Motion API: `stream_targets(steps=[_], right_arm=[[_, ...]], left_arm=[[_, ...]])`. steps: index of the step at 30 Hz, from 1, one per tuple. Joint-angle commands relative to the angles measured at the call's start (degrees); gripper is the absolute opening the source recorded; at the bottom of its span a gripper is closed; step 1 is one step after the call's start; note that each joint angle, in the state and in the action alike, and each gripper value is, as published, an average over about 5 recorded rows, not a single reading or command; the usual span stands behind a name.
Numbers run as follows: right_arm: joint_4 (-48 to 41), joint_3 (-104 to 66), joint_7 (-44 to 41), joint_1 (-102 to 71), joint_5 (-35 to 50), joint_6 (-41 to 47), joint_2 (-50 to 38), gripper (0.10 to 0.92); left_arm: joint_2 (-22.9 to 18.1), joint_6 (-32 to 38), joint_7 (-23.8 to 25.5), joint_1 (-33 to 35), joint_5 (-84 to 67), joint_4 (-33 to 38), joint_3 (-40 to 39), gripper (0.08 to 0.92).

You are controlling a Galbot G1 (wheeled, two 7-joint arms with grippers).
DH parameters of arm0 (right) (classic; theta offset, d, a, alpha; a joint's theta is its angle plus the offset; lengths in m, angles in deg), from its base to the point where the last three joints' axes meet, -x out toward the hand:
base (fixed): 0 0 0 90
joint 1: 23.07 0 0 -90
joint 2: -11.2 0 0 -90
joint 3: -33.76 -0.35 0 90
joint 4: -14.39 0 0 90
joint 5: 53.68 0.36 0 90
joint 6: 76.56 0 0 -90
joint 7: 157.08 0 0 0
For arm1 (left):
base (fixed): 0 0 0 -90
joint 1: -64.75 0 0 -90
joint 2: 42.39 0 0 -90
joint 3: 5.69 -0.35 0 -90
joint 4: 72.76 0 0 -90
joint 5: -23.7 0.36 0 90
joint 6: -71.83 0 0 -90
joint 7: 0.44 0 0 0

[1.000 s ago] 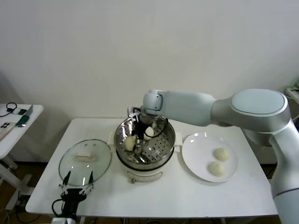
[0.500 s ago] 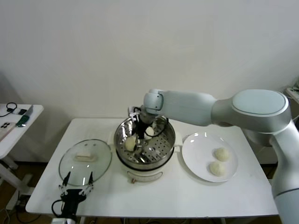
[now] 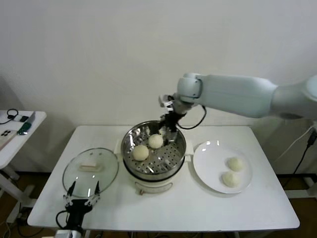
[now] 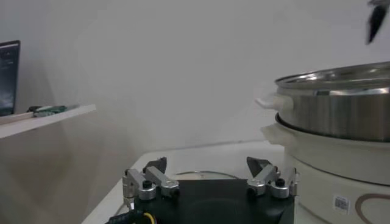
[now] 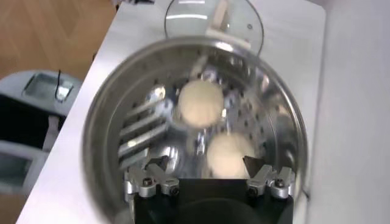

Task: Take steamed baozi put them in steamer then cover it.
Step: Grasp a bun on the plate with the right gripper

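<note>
The steel steamer (image 3: 128, 166) stands mid-table on its white base. Two baozi lie on its perforated tray, one (image 3: 140, 152) at the left and one (image 3: 156, 141) behind it. Two more baozi (image 3: 235, 163) (image 3: 230, 179) rest on the white plate (image 3: 208, 148) to the right. My right gripper (image 3: 170, 124) hangs open and empty just above the steamer's back rim. In the right wrist view it (image 5: 206, 163) looks down on both baozi (image 5: 200, 103) (image 5: 230, 155) in the tray. My left gripper (image 3: 82, 191) waits open at the table's front left, by the lid.
The glass lid (image 3: 90, 168) with its white handle lies flat on the table left of the steamer. A side table (image 3: 20, 126) with small items stands far left. From the left wrist, the steamer (image 4: 341, 103) rises close on one side.
My right gripper has let go of the second baozi in the tray and risen out of the steamer toward its back right. The left arm has not moved.
</note>
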Motion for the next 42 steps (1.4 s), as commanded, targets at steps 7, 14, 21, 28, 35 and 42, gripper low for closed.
stream_targets(steps=[7,14,21,28,35,42], right_arm=[[12.1,0.8,-2.4,-4.4,-22.6,-2.4,-28.6,0.823],[8.4,-4.2,-2.5,-15.8,-28.2,-3.2,-30.5,0.823],[3.1,-8.6,-2.4,-23.9,-30.8,-3.5,-28.2,0.823],[-0.1,-9.8,-2.8,-27.2,-32.1,-3.8,-26.0,0.823],[-2.4,-10.3,-3.0,-29.2,-32.6,-4.0,-24.7,0.823],[-5.0,-12.2,-2.7,-31.0,-32.8,-4.0,-22.6,0.823]], left_arm=[[0.0,-0.6,0.0,0.0,0.1,0.4,0.2,0.823],[-0.7,-0.7,0.0,0.8,0.3,0.9,0.6,0.823],[-1.5,-0.6,-0.1,1.2,0.6,0.7,0.8,0.823],[-1.8,-0.6,-0.1,1.4,0.6,0.5,1.3,0.823],[-1.8,-0.6,-0.1,1.4,0.4,0.1,1.6,0.823],[-2.0,-0.8,-0.1,1.0,0.8,-0.2,1.1,0.823]])
